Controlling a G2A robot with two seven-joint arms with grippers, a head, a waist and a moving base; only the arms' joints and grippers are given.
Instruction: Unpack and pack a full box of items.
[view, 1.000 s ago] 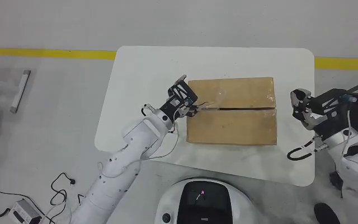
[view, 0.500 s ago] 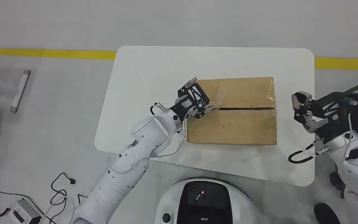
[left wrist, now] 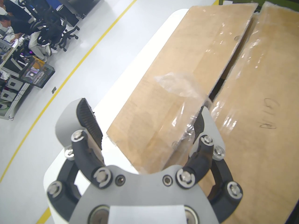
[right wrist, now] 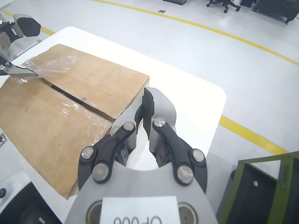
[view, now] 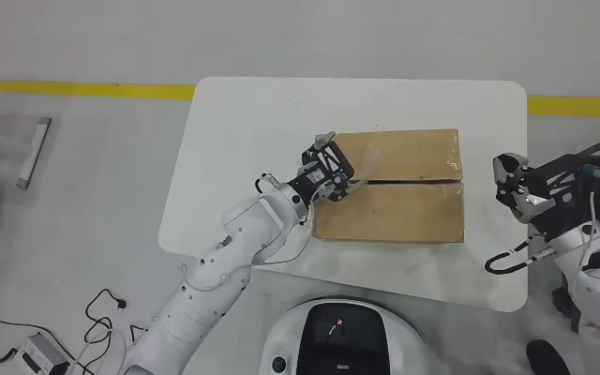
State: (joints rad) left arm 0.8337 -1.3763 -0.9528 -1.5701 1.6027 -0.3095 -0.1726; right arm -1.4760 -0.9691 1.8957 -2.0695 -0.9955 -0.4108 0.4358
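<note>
One box (view: 389, 186) | left pincer (left wrist: 142, 108) apart astride flap (left wrist: 186, 54) corner | right pincer (right wrist: 143, 103) together beside box

We log glossy white shells on the left arm (view: 225, 253) and right arm (view: 574, 251), the latter with a looped black cable (view: 506, 259). The left claw (left wrist: 142, 109) and right claw (right wrist: 145, 103) share silver plates, black linkages, round screws and ribbed black pads (left wrist: 90, 120); each carries a white label.
</note>
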